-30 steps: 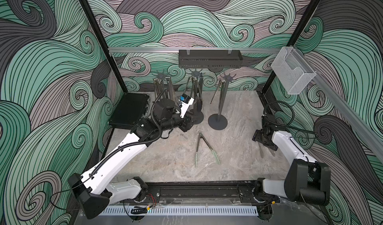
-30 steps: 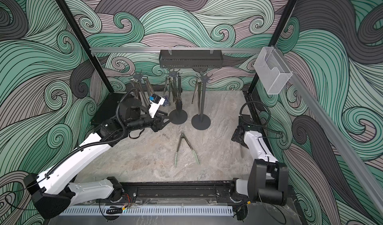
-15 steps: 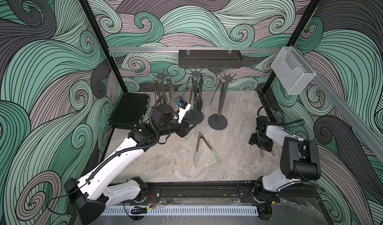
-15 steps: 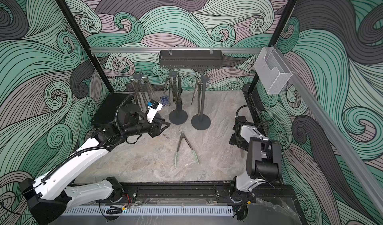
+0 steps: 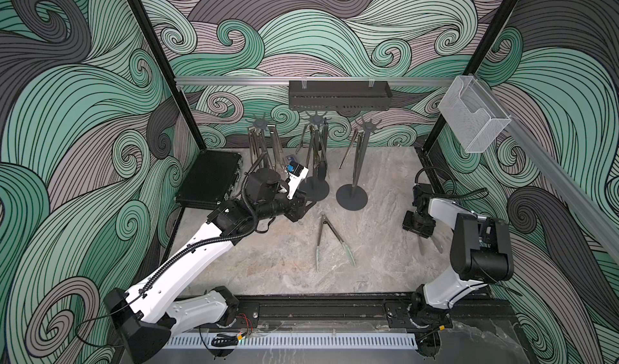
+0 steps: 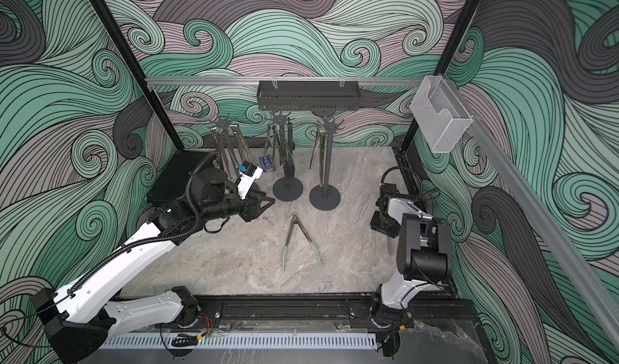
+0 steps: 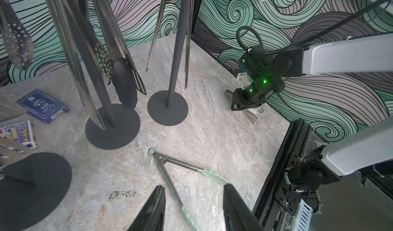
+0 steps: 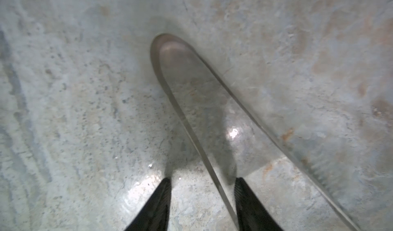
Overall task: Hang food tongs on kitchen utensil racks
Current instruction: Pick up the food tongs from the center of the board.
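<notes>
On my feeds the green-tipped tongs (image 7: 182,165) lie flat on the bench (image 5: 268,265), spread in a V. They have slim grey metal arms ending in pale green tips, and a ring at the hinge end that points toward the racks. They sit mid-bench, just in front of the round bases of the middle rack (image 5: 313,191) and the right rack (image 5: 351,200), touching neither. A second pair, the plain steel tongs (image 8: 172,51), lies at the right side of the bench under the right arm (image 5: 442,211), and the left wrist view shows their scalloped tips. The other tongs hang from the star crowns of the three poles, the left rack (image 5: 263,124) included. These are shiny steel, some with perforated blades, and one is black-tipped. Two card boxes lie by the bases. The blue box (image 7: 42,104) carries a barcode and white print too small for me to read. The colourful box (image 7: 18,132) has a QR code, and I can't make out its lettering either. The left jaws stand parted and hold nothing, hovering above the bench with the green-tipped tongs in view beyond them. The right jaws are down at the bench, apart, with one arm of the plain steel tongs between them. That arm sits close to one finger, with bare bench showing on its other side. The view is blurred, so I cannot tell whether they touch it.
</notes>
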Controlling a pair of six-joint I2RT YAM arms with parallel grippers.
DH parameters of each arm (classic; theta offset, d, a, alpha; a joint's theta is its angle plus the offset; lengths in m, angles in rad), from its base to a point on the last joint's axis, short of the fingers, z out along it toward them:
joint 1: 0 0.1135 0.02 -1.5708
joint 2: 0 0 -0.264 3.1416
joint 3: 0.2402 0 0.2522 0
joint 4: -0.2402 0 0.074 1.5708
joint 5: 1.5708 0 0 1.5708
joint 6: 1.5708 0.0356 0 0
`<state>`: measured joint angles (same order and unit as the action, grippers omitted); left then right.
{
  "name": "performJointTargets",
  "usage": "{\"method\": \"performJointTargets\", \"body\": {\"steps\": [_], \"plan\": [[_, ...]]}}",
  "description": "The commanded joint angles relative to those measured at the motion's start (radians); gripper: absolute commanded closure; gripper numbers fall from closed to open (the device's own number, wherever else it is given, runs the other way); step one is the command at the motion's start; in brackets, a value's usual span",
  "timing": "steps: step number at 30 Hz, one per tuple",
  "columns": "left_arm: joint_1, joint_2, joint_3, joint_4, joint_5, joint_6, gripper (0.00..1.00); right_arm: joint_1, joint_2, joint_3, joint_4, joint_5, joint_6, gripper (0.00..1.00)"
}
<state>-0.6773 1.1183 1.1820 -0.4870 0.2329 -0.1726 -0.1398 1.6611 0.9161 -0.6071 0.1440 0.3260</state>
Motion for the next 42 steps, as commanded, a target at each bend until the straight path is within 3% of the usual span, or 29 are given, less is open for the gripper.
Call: {"method": "performJointTargets", "body": {"steps": [1,20,26,31,38,42], "plan": [[-0.004,0.0,0.003,-0.008,-0.012,0.009,0.55,-0.004,0.013,-0.019,-0.033,-0.054,-0.008,0.57],[-0.004,-0.021,-0.009,-0.031,-0.019,-0.003,0.55,0.012,0.008,-0.003,-0.048,-0.074,-0.024,1.0],[-0.002,-0.067,-0.038,-0.064,-0.056,-0.044,0.57,0.062,-0.051,0.067,-0.096,-0.07,-0.056,1.0],[-0.001,-0.12,-0.102,-0.088,-0.111,-0.125,0.58,0.15,-0.201,0.171,-0.133,-0.105,-0.159,1.0],[0.001,-0.191,-0.24,-0.03,-0.069,-0.191,0.6,0.197,-0.469,0.239,-0.003,-0.342,-0.331,1.0],[0.001,-0.241,-0.323,0.026,-0.041,-0.218,0.59,0.197,-0.552,0.265,0.092,-0.48,-0.427,1.0]]}}
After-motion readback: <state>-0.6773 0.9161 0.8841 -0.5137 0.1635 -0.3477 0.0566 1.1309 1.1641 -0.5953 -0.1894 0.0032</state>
